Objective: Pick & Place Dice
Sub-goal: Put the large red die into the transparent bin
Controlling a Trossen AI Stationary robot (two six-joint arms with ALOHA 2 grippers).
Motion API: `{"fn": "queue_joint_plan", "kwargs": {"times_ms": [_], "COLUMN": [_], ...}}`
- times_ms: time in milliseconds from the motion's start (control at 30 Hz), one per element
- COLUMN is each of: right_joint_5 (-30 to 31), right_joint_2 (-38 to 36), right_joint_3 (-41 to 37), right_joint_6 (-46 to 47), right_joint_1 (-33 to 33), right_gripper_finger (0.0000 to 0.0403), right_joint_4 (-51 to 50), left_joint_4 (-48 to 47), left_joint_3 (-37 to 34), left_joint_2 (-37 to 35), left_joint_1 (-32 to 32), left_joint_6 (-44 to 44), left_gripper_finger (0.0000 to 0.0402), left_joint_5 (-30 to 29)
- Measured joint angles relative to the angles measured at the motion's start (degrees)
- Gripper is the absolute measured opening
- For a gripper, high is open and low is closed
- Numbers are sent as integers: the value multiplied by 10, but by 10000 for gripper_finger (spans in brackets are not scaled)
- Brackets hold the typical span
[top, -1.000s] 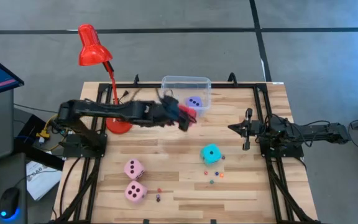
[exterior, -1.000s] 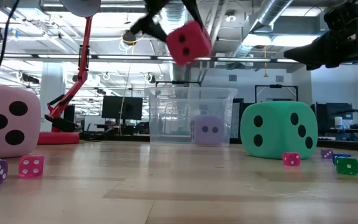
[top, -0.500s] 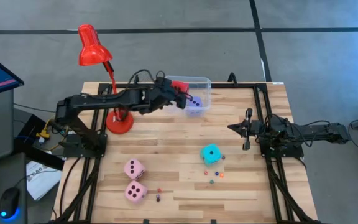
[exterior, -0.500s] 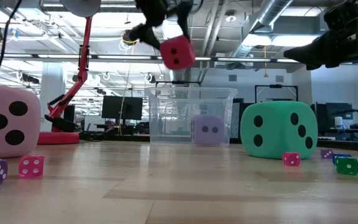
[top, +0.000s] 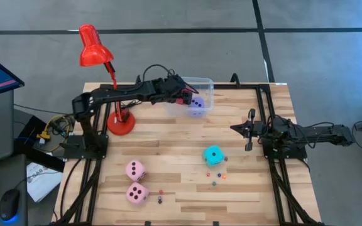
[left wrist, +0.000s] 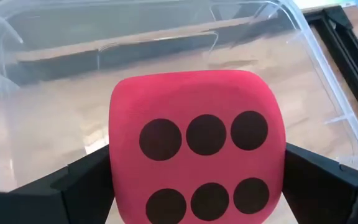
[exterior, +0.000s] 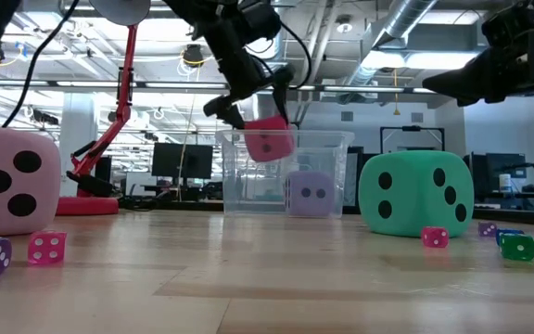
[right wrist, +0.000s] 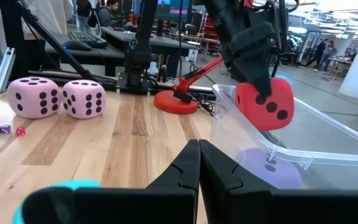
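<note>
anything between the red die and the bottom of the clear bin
Nothing visible. The left gripper holds the red die over the open clear bin, and the lavender die inside sits off to one side.

So the bin sits at the table's far edge, one die inside, another die held just over it. Lamp far-left, two dice near-left, one die mid-right, tiny dice just before it.

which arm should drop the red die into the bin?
Left. The left gripper already holds the red die at the clear bin, above the lavender die. The right gripper is shut, parked at the table's right.
</note>
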Motion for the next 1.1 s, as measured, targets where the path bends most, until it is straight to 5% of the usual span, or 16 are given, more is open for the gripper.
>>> {"fn": "queue_joint_plan", "kwargs": {"times_ms": [367, 1100], "right_joint_5": [0, 0], "right_joint_2": [0, 0], "right_joint_3": [0, 0], "right_joint_6": [0, 0], "right_joint_1": [-10, -9], "right_gripper_finger": [0, 0], "right_joint_4": [-12, -12], "left_joint_4": [-25, -68], "left_joint_3": [0, 0], "left_joint_2": [2, -2], "left_joint_1": [-5, 24], "left_joint_6": [-28, 12], "left_gripper_finger": [380, 399], "left_joint_5": [50, 43]}}
